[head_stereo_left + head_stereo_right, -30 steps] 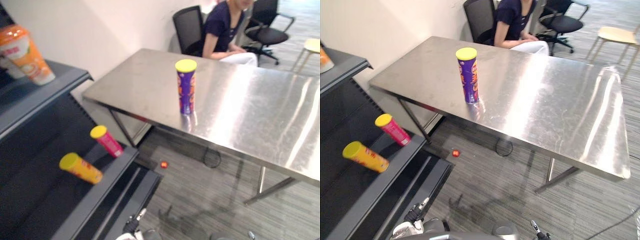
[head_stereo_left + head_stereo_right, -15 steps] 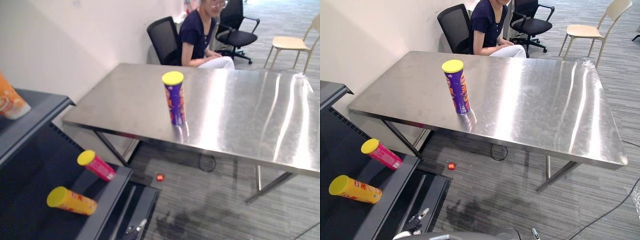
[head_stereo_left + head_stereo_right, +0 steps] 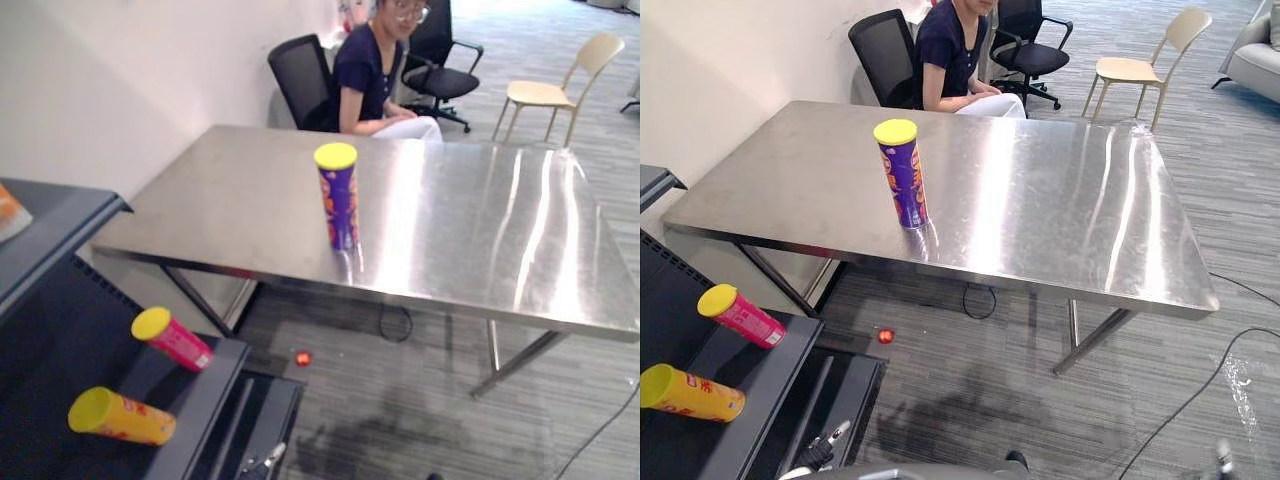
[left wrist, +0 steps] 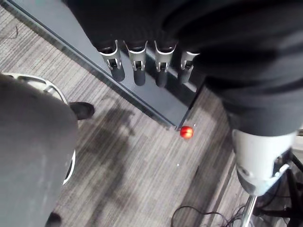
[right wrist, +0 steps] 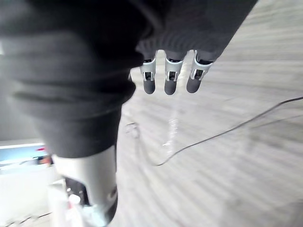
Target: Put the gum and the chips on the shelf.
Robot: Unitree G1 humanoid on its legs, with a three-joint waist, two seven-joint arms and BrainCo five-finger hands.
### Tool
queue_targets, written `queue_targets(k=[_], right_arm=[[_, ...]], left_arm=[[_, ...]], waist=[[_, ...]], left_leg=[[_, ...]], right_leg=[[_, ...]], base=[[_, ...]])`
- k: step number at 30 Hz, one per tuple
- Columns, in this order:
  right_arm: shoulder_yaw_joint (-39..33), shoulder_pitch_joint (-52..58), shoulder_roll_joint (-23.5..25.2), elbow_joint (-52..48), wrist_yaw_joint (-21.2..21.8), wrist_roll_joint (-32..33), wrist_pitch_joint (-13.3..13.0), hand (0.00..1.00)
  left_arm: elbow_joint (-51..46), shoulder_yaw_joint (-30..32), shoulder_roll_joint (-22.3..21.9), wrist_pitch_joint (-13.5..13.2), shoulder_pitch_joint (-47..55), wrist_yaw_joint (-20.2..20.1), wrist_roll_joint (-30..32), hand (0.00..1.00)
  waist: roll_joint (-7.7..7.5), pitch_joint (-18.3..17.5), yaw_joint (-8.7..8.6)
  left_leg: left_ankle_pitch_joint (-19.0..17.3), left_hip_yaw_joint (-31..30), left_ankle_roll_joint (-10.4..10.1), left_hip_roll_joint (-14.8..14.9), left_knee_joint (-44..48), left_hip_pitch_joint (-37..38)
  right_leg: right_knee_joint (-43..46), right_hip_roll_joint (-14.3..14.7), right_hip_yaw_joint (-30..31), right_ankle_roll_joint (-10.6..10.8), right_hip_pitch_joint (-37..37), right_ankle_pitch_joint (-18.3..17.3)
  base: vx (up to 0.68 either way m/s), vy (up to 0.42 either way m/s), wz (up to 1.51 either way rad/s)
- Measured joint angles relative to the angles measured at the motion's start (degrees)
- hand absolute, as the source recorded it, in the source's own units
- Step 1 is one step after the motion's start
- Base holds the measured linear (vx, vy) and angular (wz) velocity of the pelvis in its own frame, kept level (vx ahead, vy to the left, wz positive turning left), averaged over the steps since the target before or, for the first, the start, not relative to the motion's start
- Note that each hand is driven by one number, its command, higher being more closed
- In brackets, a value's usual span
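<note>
While both hands hang empty, left hand with fingers slack near the shelf foot and right hand with fingers loose above bare floor, nothing is grasped. The chips can stands upright on the steel table, centre of the eye views, well apart from the shelf at lower left. Gum: cannot tell which item it is; a small red thing lies on the floor just beside the shelf corner, maybe that. Main risk: the can is tall and narrow on slick metal, so a bump near its yellow lid likely tips it or skids it away. On the shelf a pink can and a yellow can stand upright; crowding them could tip them over. The red thing sits in the path between table and shelf. An orange pack is at the left edge on the upper tier. A person sits at the table's far side on a black office chair, beige chair upper right, neither in the way.
</note>
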Motion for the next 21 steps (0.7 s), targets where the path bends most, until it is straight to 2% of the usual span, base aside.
queue_targets(k=[3, 6, 8, 10, 14, 17, 21], right_arm=[[2.8, -0.3, -0.4, -16.2, -4.1, -4.5, -2.0, 0.0], [4.1, -2.1, 0.4, -25.8, -6.8, -8.5, -3.4, 0.0], [6.5, -2.9, 2.7, -34.2, -8.3, -12.8, -4.6, 0.0], [8.4, -2.9, 3.8, -38.5, -8.6, -14.6, -4.8, 0.0], [15.1, -2.9, 4.4, -45.5, -6.7, -17.9, -5.1, 0.0], [22.3, -2.9, 4.0, -49.2, -1.3, -18.3, -5.3, 0.0], [28.7, -3.2, 3.0, -50.0, 3.8, -18.4, -5.3, 0.0]], left_arm=[[-0.7, -0.1, 0.0, 0.0, 0.8, 0.0, 0.3, 0.0], [-2.2, -0.2, -0.2, 0.1, 1.5, 0.0, 0.5, 0.0], [-2.9, -0.2, -0.2, 0.3, 1.7, 0.0, 1.4, 0.0], [-3.2, -0.6, -0.2, 0.6, 1.8, 0.0, 2.3, 0.0], [-4.0, -2.6, 0.0, 0.8, 2.0, 0.0, 2.6, 0.0], [-5.0, -4.5, 0.3, 0.7, 2.3, -0.2, 4.3, 0.0], [-5.5, -5.2, 0.7, 0.5, 2.3, -1.1, 4.7, 0.0]], waist=[[0.4, -0.3, -0.06], [-0.16, -0.6, 0.0], [-0.69, -1.0, -0.09], [-0.93, -1.3, -0.1], [-1.74, -2.4, -0.23], [-2.29, -2.7, -0.09], [-2.73, -2.9, 0.03]], left_leg=[[0.9, -0.2, -0.2, 0.0, -1.6, 0.7], [1.3, -0.5, -0.3, 0.4, -1.9, 0.5], [1.4, -0.8, -0.4, 0.7, -2.1, 0.3], [1.4, -0.9, -0.4, 0.7, -2.1, 0.1], [1.6, -1.3, -0.4, 0.8, -1.9, -0.6], [1.7, -1.8, -0.4, 0.8, -1.9, -0.8], [2.2, -4.6, -0.2, 0.7, -1.9, -1.7]], right_leg=[[0.3, 0.2, -0.2, 0.5, -0.1, -0.4], [1.0, 0.7, -0.4, 0.8, -0.6, -0.5], [1.0, 1.0, -0.5, 0.8, -0.7, -0.5], [1.0, 1.1, -0.5, 0.8, -0.9, -0.5], [1.0, 1.2, -0.6, 0.8, -1.4, -0.5], [1.0, 1.2, -0.9, 0.8, -1.4, -0.5], [0.9, 1.1, -2.6, 0.8, -1.0, -0.5]], base=[[-0.04, -0.055, 0.01], [-0.03, -0.068, 0.05], [-0.01, -0.066, 0.02], [0.0, -0.044, 0.03], [0.0, -0.028, 0.02], [-0.02, -0.03, 0.05], [-0.02, -0.037, 0.25]])
